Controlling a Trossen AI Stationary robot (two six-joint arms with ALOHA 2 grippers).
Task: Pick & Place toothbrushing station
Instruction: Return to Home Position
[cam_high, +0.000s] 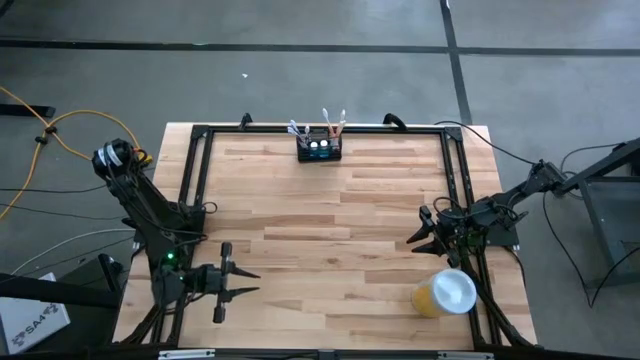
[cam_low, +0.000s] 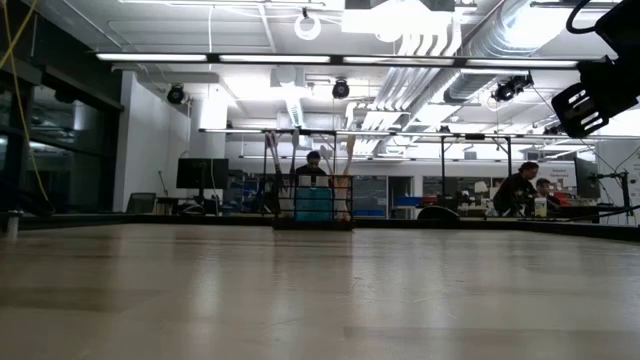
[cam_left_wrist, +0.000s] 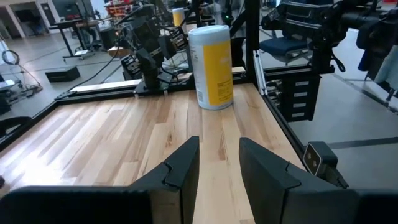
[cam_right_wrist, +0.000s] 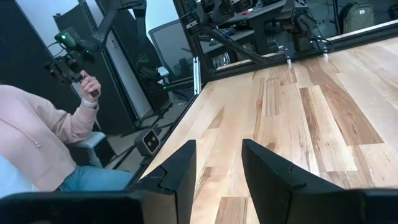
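The toothbrushing station (cam_high: 319, 149), a small black caddy with toothbrushes standing in its top slots, rests on its base at the table's far edge, near the middle; it also shows in the low view (cam_low: 313, 204). My left gripper (cam_high: 252, 281) is open and empty at the near left, its fingers (cam_left_wrist: 219, 163) pointing toward the table's right. My right gripper (cam_high: 415, 234) is open and empty at the right side, its fingers (cam_right_wrist: 217, 163) pointing toward the table's left. Both are far from the caddy.
A white-and-yellow canister with a white lid (cam_high: 446, 294) stands at the near right corner, beside my right arm; it also shows in the left wrist view (cam_left_wrist: 211, 66). A black frame (cam_high: 197, 170) runs around the table. A person in a pink sleeve (cam_right_wrist: 43, 134) sits beyond the near edge.
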